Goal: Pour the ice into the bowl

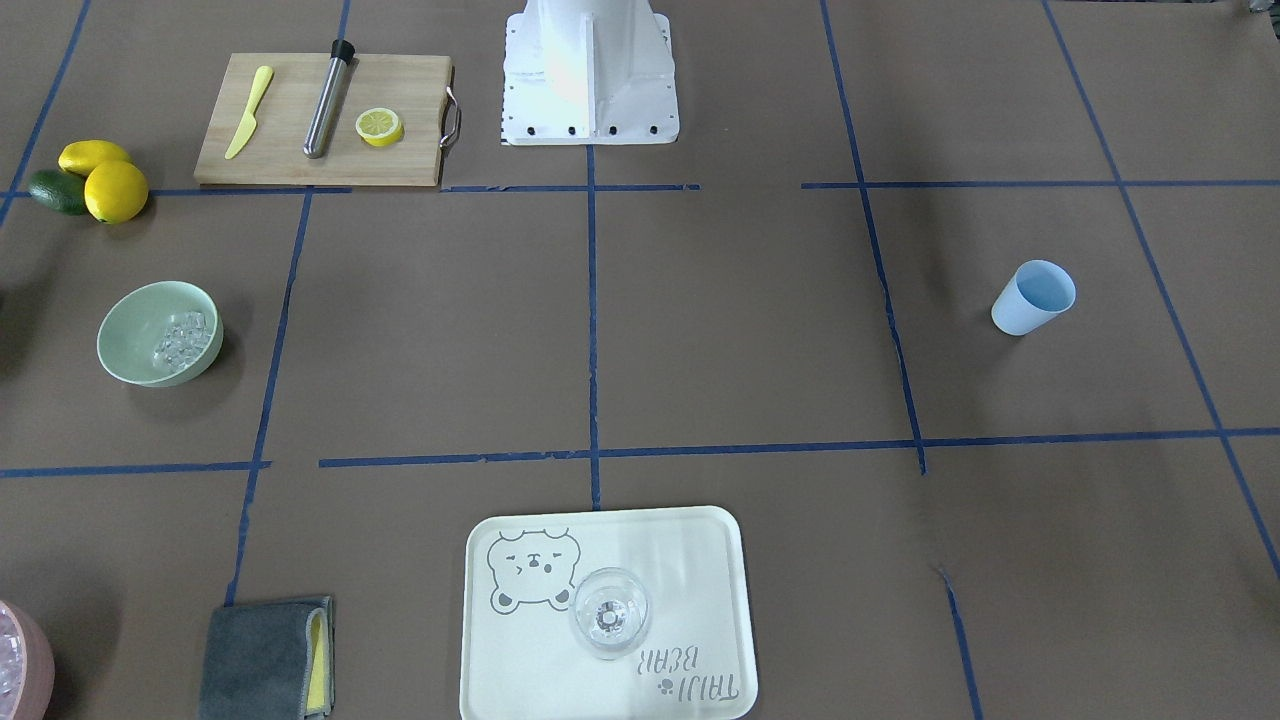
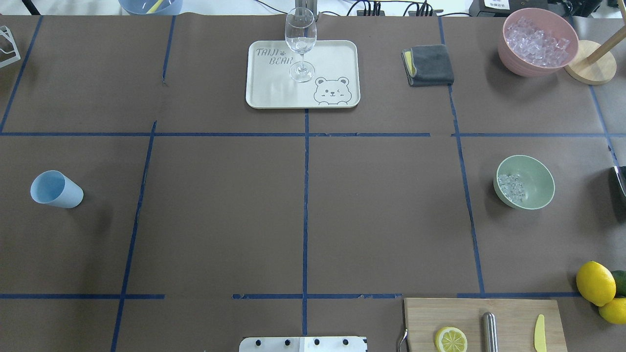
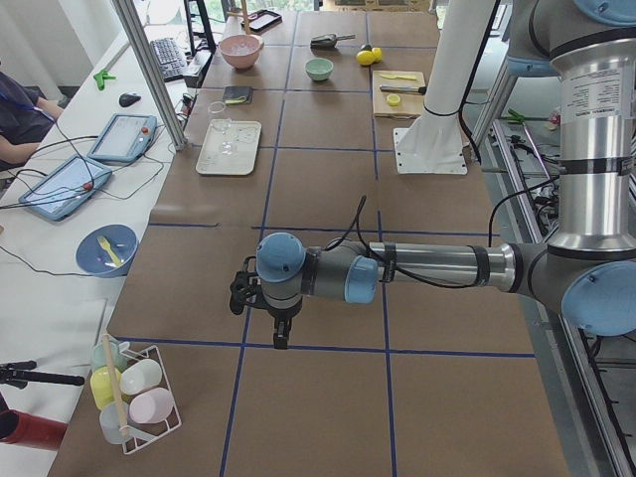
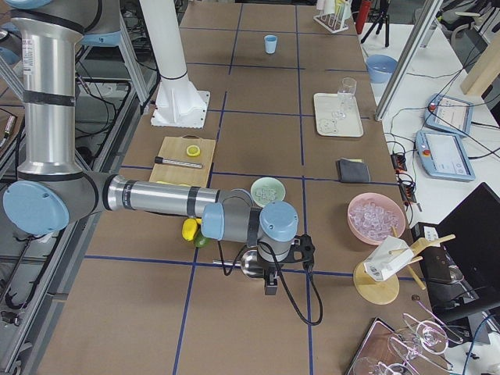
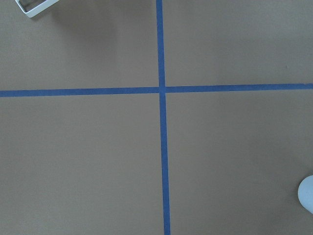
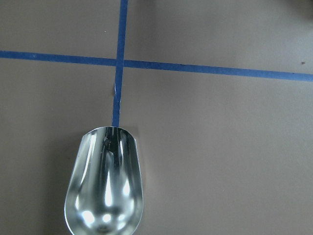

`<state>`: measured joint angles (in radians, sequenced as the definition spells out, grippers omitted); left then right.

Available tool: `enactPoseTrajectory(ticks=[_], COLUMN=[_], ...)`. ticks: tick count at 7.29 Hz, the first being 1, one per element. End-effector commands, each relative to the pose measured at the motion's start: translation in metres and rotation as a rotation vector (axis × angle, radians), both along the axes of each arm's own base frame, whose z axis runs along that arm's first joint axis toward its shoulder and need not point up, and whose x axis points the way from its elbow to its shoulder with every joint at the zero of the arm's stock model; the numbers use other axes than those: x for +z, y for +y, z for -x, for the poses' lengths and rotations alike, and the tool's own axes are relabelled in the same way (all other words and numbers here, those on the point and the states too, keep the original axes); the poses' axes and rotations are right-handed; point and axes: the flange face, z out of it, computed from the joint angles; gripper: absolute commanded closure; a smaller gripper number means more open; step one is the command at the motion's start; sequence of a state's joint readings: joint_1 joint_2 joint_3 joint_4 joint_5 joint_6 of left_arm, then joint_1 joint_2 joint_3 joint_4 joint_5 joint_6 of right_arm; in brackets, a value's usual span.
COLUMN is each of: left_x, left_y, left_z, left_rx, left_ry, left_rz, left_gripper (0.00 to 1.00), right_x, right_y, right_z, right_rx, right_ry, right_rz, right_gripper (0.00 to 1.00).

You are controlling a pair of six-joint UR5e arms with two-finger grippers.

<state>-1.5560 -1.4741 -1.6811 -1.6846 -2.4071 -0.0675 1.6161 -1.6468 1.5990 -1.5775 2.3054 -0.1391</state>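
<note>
Exterior front-facing view showed the ice (image 1: 183,340) lying in the mint bowl (image 1: 125,325), on the right arm's side of the table (image 1: 750,330). The words "TAIJI BEAR" on the tray (image 1: 700,560) stood upside down. Overhead exterior view gave that writing upright, and showed whole a pink container (image 2: 511,58) of cubes. Exterior left view alone showed the left gripper (image 3: 282,343), and exterior right view the right gripper (image 4: 270,287). How far open either was, I could not tell. Right wrist-mounted view showed a steel scoop (image 6: 105,191).
</note>
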Motion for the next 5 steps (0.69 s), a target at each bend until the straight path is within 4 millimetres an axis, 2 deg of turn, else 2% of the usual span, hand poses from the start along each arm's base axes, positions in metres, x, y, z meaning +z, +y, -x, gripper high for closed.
enactPoseTrajectory(ticks=[1,5], left_x=[0.0007,0.0032], left_y=[0.0,0.0016], left_z=[-0.0002,-0.0001], left_rx=[0.0,0.0], left_ry=[0.0,-0.002], left_rz=[0.002,0.008], left_gripper=[0.0,0.0], right_x=[-0.0028,-0.0015], right_y=[0.0005,0.0007], right_z=[0.0018,0.0061], right_rx=[-0.006,-0.014], right_ry=[0.0,-0.001], right_rz=[-0.011,-0.007], right_gripper=[0.0,0.0])
